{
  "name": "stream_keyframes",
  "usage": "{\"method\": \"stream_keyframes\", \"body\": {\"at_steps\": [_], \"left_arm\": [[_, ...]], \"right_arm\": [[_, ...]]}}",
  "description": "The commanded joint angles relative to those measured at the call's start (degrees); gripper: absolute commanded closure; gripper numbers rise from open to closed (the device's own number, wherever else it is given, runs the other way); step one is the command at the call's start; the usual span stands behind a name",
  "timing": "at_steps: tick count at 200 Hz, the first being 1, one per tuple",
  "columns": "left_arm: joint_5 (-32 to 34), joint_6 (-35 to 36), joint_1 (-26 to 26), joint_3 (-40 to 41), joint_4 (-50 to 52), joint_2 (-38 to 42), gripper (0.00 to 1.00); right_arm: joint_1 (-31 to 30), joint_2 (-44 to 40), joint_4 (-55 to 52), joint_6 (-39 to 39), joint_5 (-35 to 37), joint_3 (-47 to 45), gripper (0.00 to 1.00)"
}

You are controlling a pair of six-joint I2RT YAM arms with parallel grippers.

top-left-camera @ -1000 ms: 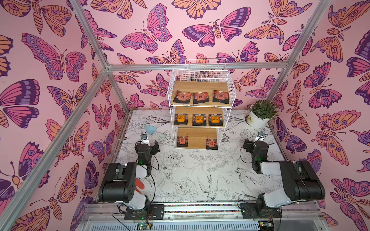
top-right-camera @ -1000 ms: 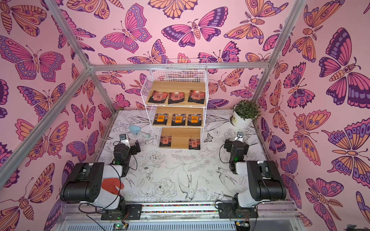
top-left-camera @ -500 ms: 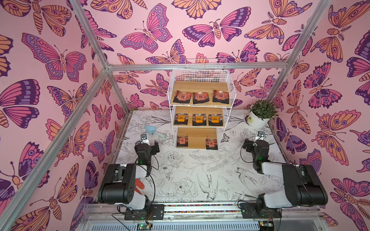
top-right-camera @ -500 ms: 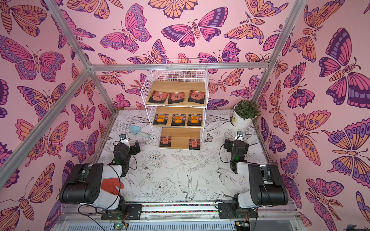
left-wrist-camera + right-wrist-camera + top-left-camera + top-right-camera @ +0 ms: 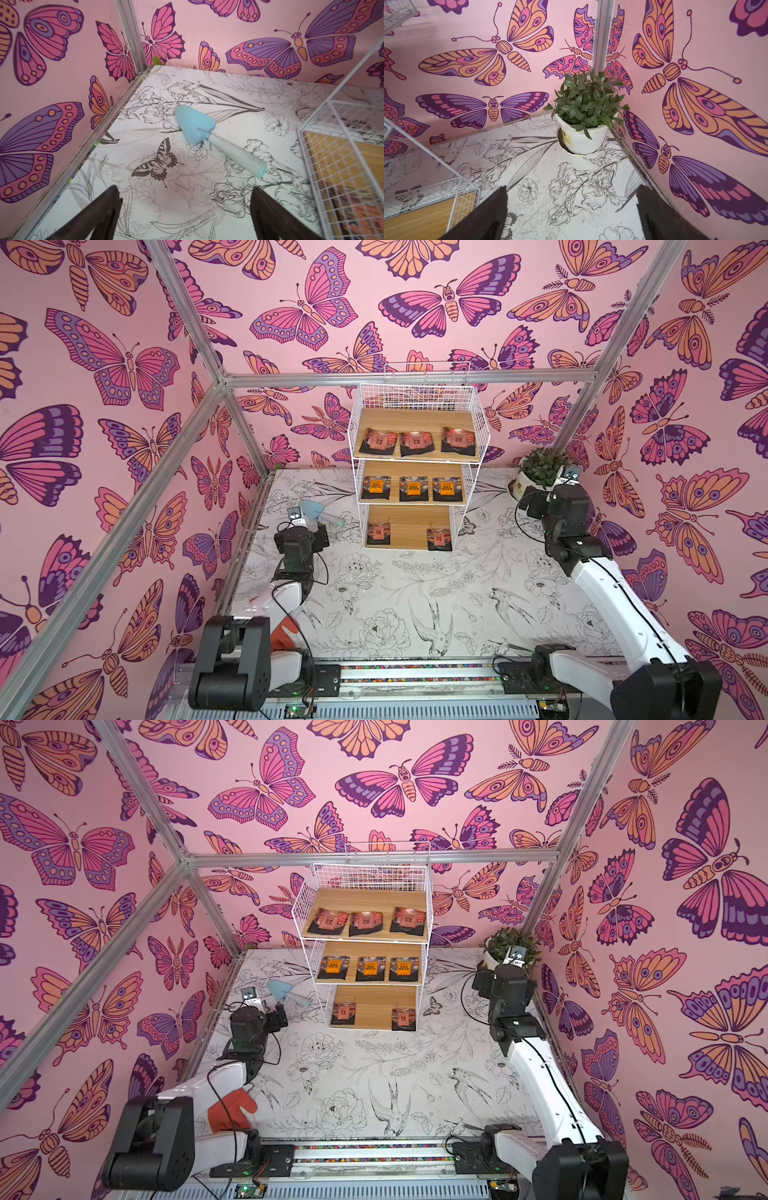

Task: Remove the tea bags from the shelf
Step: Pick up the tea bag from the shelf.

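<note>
While the shelf [image 5: 415, 418] stands at the back between both arms, the left gripper [image 5: 321, 536] and right gripper [image 5: 528, 504] hang wide open and empty, aimed past its sides. All eight tea bags [image 5: 413, 488] lie flat on it. The bottom-left bag [image 5: 378, 532] lies nearest, to the left gripper's right, so that arm probably suits.

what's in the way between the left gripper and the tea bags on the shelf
The white wire side of the shelf faces the open left gripper, so the tea bags sit behind mesh from there. A blue trowel lies on the table just ahead of the gripper. The shelf's front looks open.
</note>
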State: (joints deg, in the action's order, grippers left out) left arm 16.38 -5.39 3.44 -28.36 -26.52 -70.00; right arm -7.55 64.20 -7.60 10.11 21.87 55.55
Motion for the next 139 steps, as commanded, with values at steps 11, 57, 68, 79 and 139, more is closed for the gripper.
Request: {"method": "stream_keyframes", "body": {"at_steps": [11, 57, 68, 79, 139], "left_arm": [[5.4, -3.2, 5.3, -8.2, 17.3, 7.6, 0.01], [7.7, -6.3, 11.9, -28.3, 45.9, 15.0, 0.0], [5.2, -7.9, 12.4, -34.7, 53.1, 15.2, 0.0], [3.9, -10.1, 13.0, -41.2, 60.4, 14.7, 0.0], [-3.6, -16.4, 18.6, -72.4, 84.8, 8.5, 0.05]], "right_arm": [[-0.3, 2.3, -10.4, 3.4, -1.3, 0.4, 0.01], [-0.3, 4.7, -10.4, 3.5, -3.1, -0.7, 0.01], [-0.3, 5.3, -10.3, 3.5, -4.0, -0.4, 0.01], [-0.3, 6.3, -10.5, 3.8, -5.2, 0.1, 0.01], [-0.2, 8.3, -13.3, 5.2, -11.0, 2.3, 0.01]]}}
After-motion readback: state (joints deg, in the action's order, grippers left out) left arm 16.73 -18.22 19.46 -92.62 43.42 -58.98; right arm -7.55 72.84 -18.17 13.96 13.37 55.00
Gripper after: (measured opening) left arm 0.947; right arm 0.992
